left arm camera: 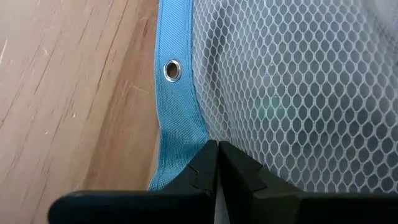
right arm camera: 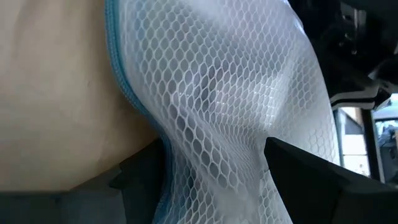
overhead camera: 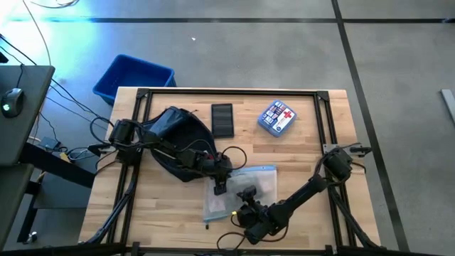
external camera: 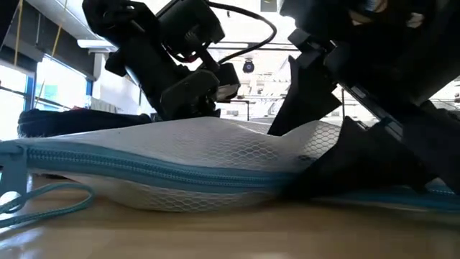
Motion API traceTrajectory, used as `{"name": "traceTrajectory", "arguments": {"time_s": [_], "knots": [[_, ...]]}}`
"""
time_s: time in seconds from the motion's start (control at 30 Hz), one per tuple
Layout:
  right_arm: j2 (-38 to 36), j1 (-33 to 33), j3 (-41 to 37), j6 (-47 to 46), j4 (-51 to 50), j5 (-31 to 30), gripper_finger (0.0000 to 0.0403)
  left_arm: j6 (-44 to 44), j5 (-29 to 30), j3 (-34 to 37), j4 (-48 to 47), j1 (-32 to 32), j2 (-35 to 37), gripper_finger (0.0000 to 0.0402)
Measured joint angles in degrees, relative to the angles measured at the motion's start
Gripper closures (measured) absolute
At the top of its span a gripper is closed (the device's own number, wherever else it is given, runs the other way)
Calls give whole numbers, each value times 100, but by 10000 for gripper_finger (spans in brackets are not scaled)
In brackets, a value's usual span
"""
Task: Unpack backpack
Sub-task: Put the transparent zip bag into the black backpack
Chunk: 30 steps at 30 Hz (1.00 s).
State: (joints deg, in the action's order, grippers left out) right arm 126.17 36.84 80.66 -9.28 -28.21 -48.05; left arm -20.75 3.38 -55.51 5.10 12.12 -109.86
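Reaching over the desk [overhead camera: 163, 206], the left gripper [left arm camera: 217, 163], pressed together, and the spread right gripper [right arm camera: 214, 163] meet the white mesh zip pouch [overhead camera: 238, 190] beside the dark navy fabric backpack [overhead camera: 174, 135].

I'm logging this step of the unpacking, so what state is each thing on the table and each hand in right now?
backpack: lying slumped on the table, under the left arm.
mesh pouch: out on the table, flat, blue zipper edge visible.
first-aid pouch: lying on the table, apart from the rest.
black flat item: lying flat beside the backpack.
left hand: shut at the mesh pouch's blue edge.
right hand: open, fingers astride the mesh pouch.
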Motion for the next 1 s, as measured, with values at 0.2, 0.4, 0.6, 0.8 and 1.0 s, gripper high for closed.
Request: {"name": "traceTrajectory", "arguments": {"time_s": [0.2,0.4,0.6,0.8,1.0], "knots": [[-5,18,-11,-524,-49,54,309,-105,246,22,-530,75,448,401],[-41,254,170,-783,-880,-215,395,-380,767,-253,-1682,567,1697,401],[-507,681,859,-2842,-3557,-1499,403,-424,979,-279,-2085,1136,2563,401],[-935,1189,1012,-4385,-4647,-2085,403,-623,1004,-269,-2589,1510,2648,378],[-1133,1436,1199,-4453,-4764,-2584,403,-1000,2155,-263,-3761,1782,2501,343]]}}
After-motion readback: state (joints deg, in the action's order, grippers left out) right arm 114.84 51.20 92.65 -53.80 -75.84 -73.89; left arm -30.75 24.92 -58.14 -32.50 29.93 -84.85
